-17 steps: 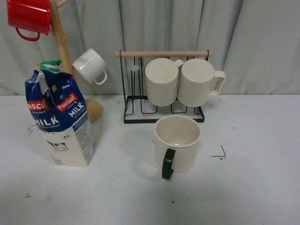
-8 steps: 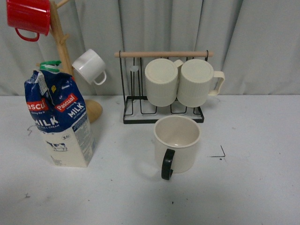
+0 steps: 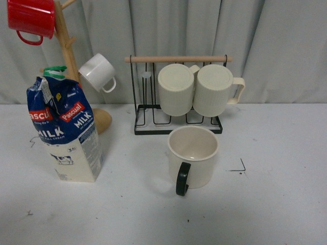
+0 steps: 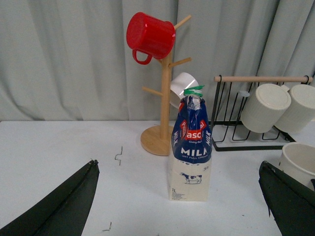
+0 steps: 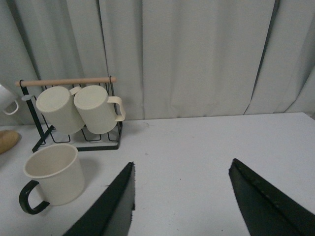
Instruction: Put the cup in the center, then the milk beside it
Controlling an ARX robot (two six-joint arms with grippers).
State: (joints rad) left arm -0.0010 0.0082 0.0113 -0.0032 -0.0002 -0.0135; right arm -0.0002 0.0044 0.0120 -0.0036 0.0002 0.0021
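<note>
The cup [image 3: 193, 155], cream-white with a black handle turned toward me, stands upright near the middle of the white table [image 3: 265, 204]; it also shows in the right wrist view as the cup [image 5: 54, 174]. Well to its left stands the milk [image 3: 66, 127], a blue and cream carton with a green cap, upright and a little crumpled at the top. In the left wrist view the milk [image 4: 191, 147] sits ahead of my open left gripper [image 4: 179, 167], apart from it. My right gripper [image 5: 182, 167] is open over bare table, right of the cup. Neither arm appears in the front view.
A wooden mug tree [image 3: 69, 56] behind the milk carries a red mug [image 3: 31, 19] and a small white mug [image 3: 98, 72]. A black wire rack [image 3: 176, 120] behind the cup holds two ribbed cream mugs [image 3: 196, 88]. Grey curtain closes the back.
</note>
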